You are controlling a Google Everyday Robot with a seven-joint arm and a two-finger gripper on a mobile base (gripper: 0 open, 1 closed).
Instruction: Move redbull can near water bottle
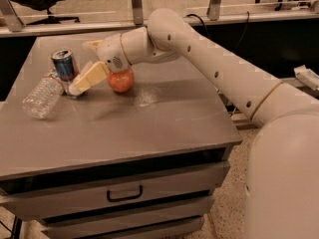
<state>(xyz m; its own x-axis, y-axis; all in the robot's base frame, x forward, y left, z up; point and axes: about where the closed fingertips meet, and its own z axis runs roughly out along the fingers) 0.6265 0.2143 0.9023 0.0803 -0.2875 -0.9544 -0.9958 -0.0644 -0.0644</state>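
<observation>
The redbull can [64,65] stands upright at the table's left rear. The water bottle [42,95] lies on its side right beside it, to its front left, cap end by the can's base. My gripper [79,66] reaches in from the right and is open. Its lower cream finger [88,77] lies at the can's right side, near its base. The upper finger [92,45] is behind and to the right of the can. The can stands on the table on its own.
A red-orange apple [121,80] sits on the grey table [149,128] just under my wrist, right of the can. The table has drawers in front with a handle [124,193]. My arm spans the table's right rear. Office chairs stand beyond a railing.
</observation>
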